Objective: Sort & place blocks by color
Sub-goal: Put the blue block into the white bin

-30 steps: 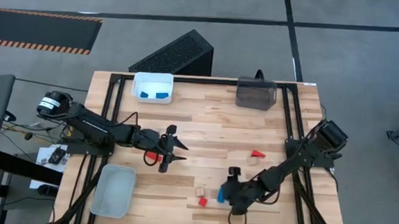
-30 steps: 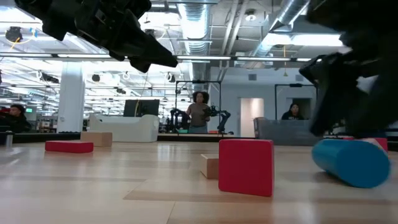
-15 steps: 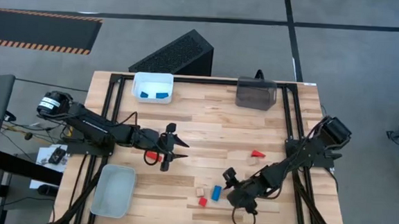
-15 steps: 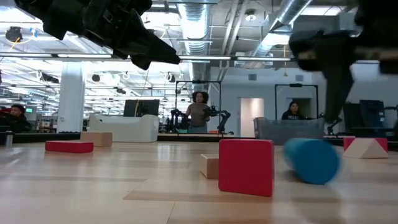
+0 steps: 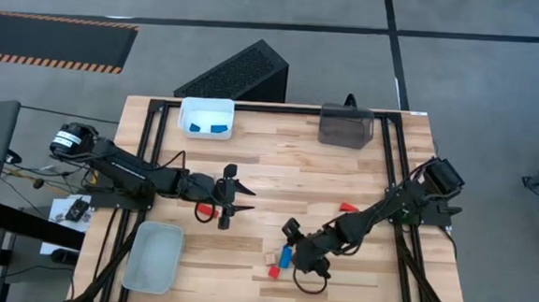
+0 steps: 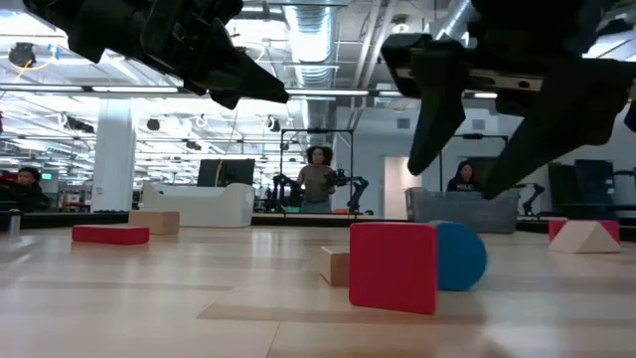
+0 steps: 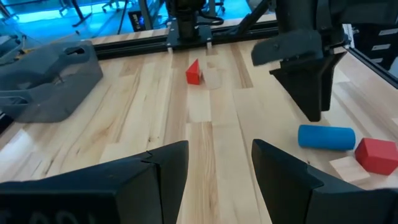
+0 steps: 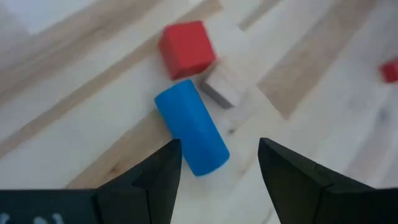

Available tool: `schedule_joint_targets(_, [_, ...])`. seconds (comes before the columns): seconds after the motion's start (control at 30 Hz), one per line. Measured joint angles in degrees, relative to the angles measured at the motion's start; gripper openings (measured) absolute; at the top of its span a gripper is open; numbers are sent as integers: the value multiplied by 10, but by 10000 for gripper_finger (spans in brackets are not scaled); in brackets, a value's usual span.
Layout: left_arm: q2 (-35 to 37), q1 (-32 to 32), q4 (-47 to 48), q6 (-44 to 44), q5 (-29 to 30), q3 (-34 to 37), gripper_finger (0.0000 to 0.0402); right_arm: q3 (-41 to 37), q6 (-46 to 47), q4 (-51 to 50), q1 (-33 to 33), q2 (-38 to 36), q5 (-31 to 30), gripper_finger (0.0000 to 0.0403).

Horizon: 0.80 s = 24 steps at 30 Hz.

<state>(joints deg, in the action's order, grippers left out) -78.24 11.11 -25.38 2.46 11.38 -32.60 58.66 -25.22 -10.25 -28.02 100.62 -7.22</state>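
While the left gripper [image 5: 226, 207] waits open near a red block, the right gripper [image 8: 217, 163] hovers open just above the blue cylinder [image 8: 191, 126] beside the red cube [image 8: 186, 47], so it should next descend and close on it.

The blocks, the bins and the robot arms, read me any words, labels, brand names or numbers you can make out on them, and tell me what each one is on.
No readable text in any view.
The blue cylinder, red cube and wooden block: plain faces, no print.
White bin, dark bin, grey bin: no labels visible.
Left gripper and right gripper: no markings legible.
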Motion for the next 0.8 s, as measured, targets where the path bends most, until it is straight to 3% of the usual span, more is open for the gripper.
schedule_joint_targets(0.13, [0, 0, 0, -1, 4, 0, 168, 0, -4, 0, 12, 0, 72, 240])
schedule_joint_targets(0.3, [0, 0, 0, 0, 29, 0, 168, 0, -22, 0, 15, 0, 89, 240])
schedule_joint_targets(0.47, [0, 2, 0, -5, 29, 0, 168, 1, 46, -37, 14, 0, 130, 240])
schedule_joint_targets(0.6, [0, 4, 0, 1, 29, 0, 168, -2, 39, -65, 1, 0, 133, 240])
schedule_joint_targets(0.8, [0, 4, -2, -17, 34, 0, 168, -9, 52, -30, 5, 1, 128, 240])
